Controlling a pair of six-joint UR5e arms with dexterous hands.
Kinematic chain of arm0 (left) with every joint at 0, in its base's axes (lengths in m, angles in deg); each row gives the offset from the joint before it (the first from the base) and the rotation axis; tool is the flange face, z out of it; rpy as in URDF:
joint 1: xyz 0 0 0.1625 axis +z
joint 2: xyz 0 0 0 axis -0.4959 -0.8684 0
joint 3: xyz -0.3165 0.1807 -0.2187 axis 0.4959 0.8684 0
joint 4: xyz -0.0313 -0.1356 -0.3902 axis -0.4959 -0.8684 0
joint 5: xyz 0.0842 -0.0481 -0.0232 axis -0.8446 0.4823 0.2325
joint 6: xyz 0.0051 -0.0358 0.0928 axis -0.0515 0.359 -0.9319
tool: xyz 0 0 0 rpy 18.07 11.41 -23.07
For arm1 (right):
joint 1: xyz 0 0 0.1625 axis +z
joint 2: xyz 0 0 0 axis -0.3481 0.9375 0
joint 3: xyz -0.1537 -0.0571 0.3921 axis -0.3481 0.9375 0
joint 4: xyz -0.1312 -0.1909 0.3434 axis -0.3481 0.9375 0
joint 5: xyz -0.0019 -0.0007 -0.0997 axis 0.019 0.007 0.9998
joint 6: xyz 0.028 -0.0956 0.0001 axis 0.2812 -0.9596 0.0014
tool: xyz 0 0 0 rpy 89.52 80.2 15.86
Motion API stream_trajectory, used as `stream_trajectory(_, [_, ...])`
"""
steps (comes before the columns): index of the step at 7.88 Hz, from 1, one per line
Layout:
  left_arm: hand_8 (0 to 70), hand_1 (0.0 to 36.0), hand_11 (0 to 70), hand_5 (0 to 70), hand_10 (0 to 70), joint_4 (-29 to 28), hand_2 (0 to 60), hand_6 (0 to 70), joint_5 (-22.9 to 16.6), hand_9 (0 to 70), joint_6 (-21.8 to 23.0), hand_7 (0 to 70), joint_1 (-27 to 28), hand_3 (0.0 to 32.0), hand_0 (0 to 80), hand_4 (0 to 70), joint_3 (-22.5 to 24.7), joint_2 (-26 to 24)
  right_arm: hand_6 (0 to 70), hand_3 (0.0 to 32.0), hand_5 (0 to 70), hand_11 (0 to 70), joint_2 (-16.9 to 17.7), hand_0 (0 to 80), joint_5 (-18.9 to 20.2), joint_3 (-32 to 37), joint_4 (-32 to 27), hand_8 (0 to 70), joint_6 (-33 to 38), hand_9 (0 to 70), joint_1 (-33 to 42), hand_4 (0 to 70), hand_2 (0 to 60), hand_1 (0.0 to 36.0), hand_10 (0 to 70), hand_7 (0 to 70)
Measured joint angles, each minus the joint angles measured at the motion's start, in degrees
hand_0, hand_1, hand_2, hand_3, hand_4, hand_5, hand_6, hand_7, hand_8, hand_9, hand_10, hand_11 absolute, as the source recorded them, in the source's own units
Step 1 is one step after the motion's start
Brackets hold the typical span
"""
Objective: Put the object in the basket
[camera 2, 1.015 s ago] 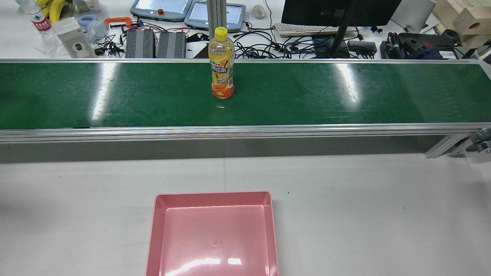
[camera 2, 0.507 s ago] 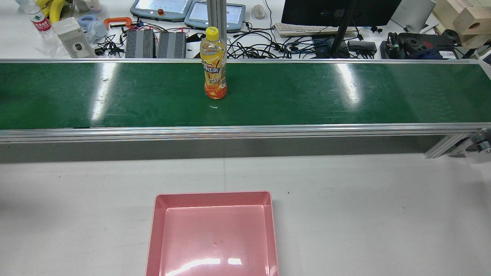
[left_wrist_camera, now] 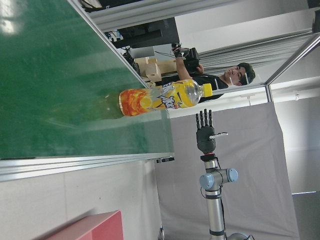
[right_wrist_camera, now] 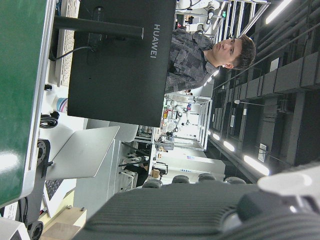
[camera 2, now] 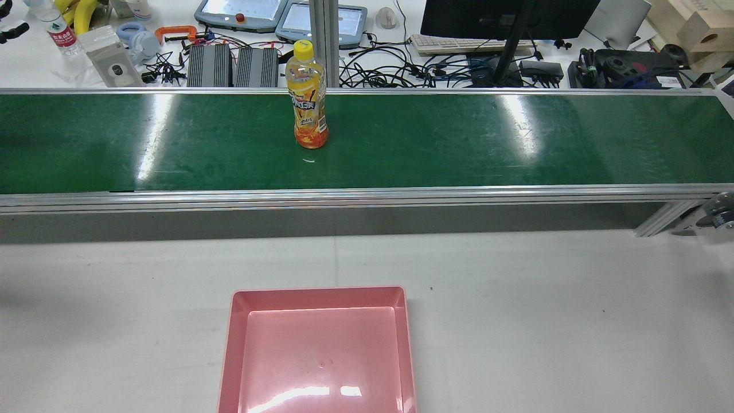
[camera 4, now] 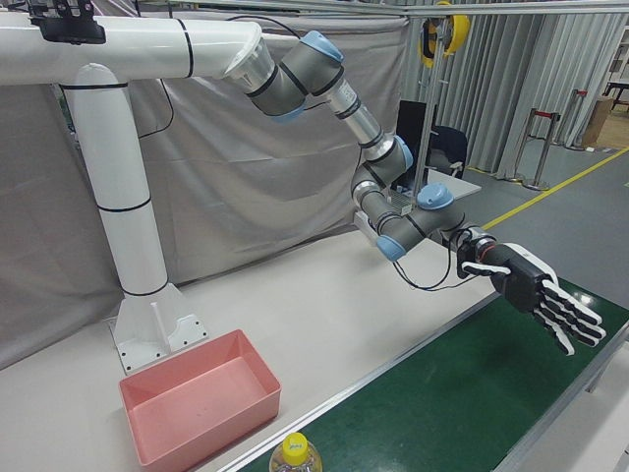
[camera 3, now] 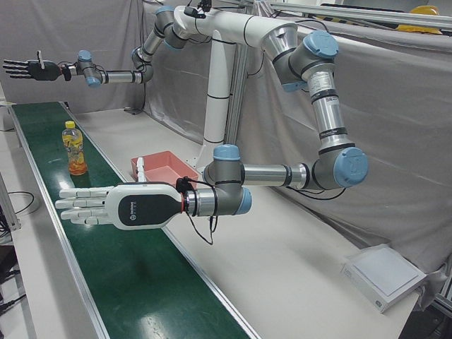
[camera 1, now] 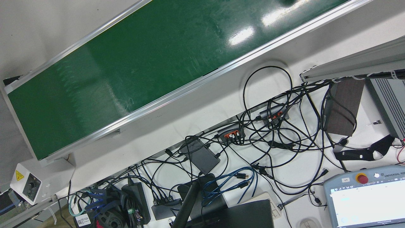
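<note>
An orange drink bottle [camera 2: 308, 103] with a yellow cap stands upright on the green conveyor belt [camera 2: 459, 143]. It also shows in the left-front view [camera 3: 73, 148], the right-front view [camera 4: 295, 454] and the left hand view [left_wrist_camera: 160, 97]. The pink basket [camera 2: 318, 293] sits empty on the white table, nearer the robot than the belt. My left hand [camera 3: 106, 205] hovers over the belt, open with flat, spread fingers, well short of the bottle; the right-front view shows it too [camera 4: 536, 290]. My right hand [camera 3: 28, 69] is open, raised beyond the bottle at the belt's far end.
Behind the belt is a cluttered desk with a monitor [camera 2: 504, 17], teach pendants [camera 2: 241, 12] and tangled cables [camera 1: 269, 133]. The belt has aluminium side rails [camera 2: 344, 198]. A person [left_wrist_camera: 220, 77] stands beyond the belt's end.
The bottle has moved steadily to the left along the belt in the rear view, still upright. The basket has not moved.
</note>
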Motion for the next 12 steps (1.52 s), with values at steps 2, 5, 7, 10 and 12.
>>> stream_trajectory(2, [0.0, 7.9, 11.4, 2.7, 6.9, 2.13, 0.0, 0.0, 0.26, 2.2, -1.41, 0.0, 3.18, 0.0, 45.5, 0.0, 0.07, -2.32, 0.0, 0.0, 0.0, 0.0, 0.00, 0.0, 0.00, 0.00, 0.00, 0.0, 0.00, 0.0, 0.00, 0.0, 0.0, 0.0, 0.0, 0.0])
stream_trajectory(5, [0.0, 8.2, 12.6, 2.8, 7.7, 3.91, 0.0, 0.0, 0.78, 1.9, -2.31, 0.0, 4.78, 0.0, 46.6, 0.0, 0.06, -5.23, 0.0, 0.0, 0.0, 0.0, -0.03, 0.0, 0.00, 0.00, 0.00, 0.0, 0.00, 0.0, 0.00, 0.0, 0.0, 0.0, 0.0, 0.0])
stream_trajectory(7, [0.0, 8.5, 12.8, 3.2, 7.8, 4.56, 0.0, 0.0, 1.27, 1.9, -2.44, 0.0, 7.63, 0.0, 46.8, 0.0, 0.12, -6.85, 0.0, 0.0, 0.0, 0.0, -0.02, 0.0, 0.00, 0.00, 0.00, 0.0, 0.00, 0.0, 0.00, 0.0, 0.0, 0.0, 0.0, 0.0])
stream_trajectory(10, [0.0, 8.2, 12.8, 3.0, 7.7, 6.08, 0.0, 0.0, 4.91, 1.7, -4.87, 0.0, 11.20, 0.0, 47.1, 0.0, 0.25, -8.01, 0.0, 0.0, 0.0, 0.0, 0.00, 0.0, 0.00, 0.00, 0.00, 0.0, 0.00, 0.0, 0.00, 0.0, 0.0, 0.0, 0.0, 0.0])
stream_trajectory(12, [0.0, 7.7, 12.4, 2.4, 7.6, 8.26, 0.0, 0.0, 7.19, 0.9, -6.71, 0.0, 11.94, 0.0, 46.3, 0.0, 0.30, -9.77, 0.0, 0.0, 0.0, 0.0, -0.02, 0.0, 0.00, 0.00, 0.00, 0.0, 0.00, 0.0, 0.00, 0.0, 0.0, 0.0, 0.0, 0.0])
